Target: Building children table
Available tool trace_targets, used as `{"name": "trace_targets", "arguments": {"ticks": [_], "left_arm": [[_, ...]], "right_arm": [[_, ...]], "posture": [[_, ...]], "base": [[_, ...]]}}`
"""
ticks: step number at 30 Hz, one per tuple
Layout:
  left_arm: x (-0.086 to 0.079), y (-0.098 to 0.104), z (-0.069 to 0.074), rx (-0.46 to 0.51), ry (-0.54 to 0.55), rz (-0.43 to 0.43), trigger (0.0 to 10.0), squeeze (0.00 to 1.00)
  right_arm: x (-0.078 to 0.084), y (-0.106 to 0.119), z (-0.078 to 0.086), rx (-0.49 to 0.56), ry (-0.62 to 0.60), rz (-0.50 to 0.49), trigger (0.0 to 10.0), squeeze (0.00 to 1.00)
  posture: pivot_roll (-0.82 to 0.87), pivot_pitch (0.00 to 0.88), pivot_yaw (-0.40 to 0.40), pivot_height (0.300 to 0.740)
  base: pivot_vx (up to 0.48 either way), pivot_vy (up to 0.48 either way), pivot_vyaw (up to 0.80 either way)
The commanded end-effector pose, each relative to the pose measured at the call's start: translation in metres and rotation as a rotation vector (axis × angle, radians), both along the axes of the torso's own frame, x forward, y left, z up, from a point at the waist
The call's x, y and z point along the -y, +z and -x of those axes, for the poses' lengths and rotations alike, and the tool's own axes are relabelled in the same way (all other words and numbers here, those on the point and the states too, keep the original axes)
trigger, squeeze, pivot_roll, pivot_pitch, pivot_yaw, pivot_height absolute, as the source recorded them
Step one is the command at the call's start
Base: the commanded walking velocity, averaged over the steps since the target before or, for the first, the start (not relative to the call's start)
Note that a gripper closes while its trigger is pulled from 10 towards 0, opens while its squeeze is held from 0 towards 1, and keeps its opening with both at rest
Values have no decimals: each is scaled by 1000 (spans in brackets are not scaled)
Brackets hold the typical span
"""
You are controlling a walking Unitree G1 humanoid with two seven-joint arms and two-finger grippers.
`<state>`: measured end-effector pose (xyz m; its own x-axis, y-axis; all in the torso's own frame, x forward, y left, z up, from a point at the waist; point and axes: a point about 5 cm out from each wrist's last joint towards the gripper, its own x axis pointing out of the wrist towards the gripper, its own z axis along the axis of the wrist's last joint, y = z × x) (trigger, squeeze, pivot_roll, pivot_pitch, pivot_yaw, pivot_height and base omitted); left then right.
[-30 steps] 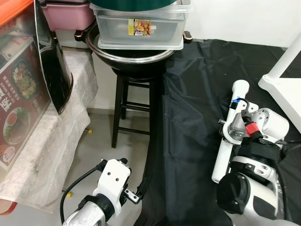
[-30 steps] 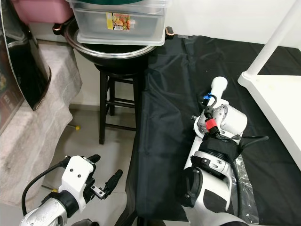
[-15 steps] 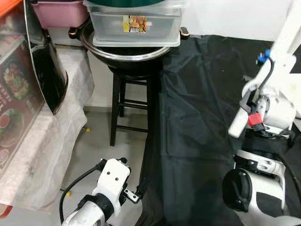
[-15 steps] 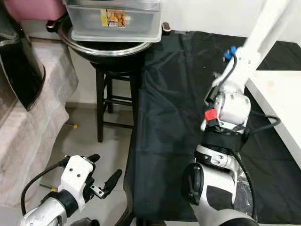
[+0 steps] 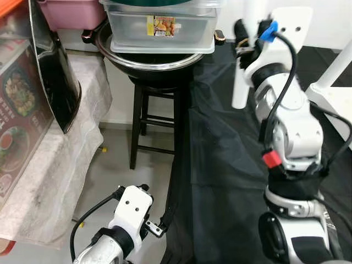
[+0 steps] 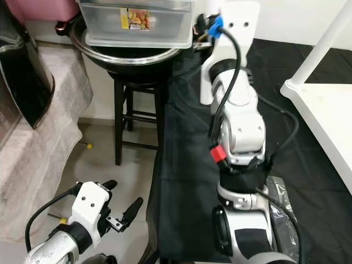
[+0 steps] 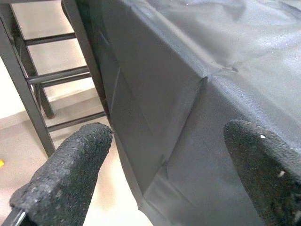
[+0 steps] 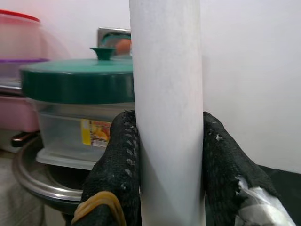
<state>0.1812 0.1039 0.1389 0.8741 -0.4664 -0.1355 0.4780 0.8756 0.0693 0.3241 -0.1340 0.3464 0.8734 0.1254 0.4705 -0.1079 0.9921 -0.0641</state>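
Right arm point(image 5: 286, 126): silver-white rounded housings stacked in segments, with a black band and a dark circular joint cap near the base. A red tab sits at the mid joint, and a blue connector at the flat white wrist plate. Black cables loop along the outside of the arm from the blue connector downward. Right gripper point(image 8: 168, 165): two black fingers point(image 8: 117, 160) with a coarse, speckled rubbery texture; a yellow band crosses the base of one, clear film wraps the other. Left arm point(image 5: 127, 215): white block-shaped wrist housing with small dark screw holes, a black cable curving from its side. Left gripper point(image 7: 164, 174): two black, grainy, rounded fingers.
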Motion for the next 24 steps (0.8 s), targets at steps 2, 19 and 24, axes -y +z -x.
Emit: {"name": "trace_targets", "arguments": {"ticks": [2,19,24], "left_arm": [[0,-8,1,-19,8,-23,10000,0],[-6,-8,-9,35,63,-46,10000,0],[-9,-7,-10,52,73,-47,10000,0]], "right_arm": [[-5,-4,7,34,66,-9,10000,0],[-15,-36,10,-6,211,-12,10000,0],[-17,-35,17,28,210,-9,10000,0]], "posture": [[102,132,-100,740],[113,82,-102,740],[114,80,-102,740]], "base": [[0,0,794],[0,0,794],[0,0,794]]}}
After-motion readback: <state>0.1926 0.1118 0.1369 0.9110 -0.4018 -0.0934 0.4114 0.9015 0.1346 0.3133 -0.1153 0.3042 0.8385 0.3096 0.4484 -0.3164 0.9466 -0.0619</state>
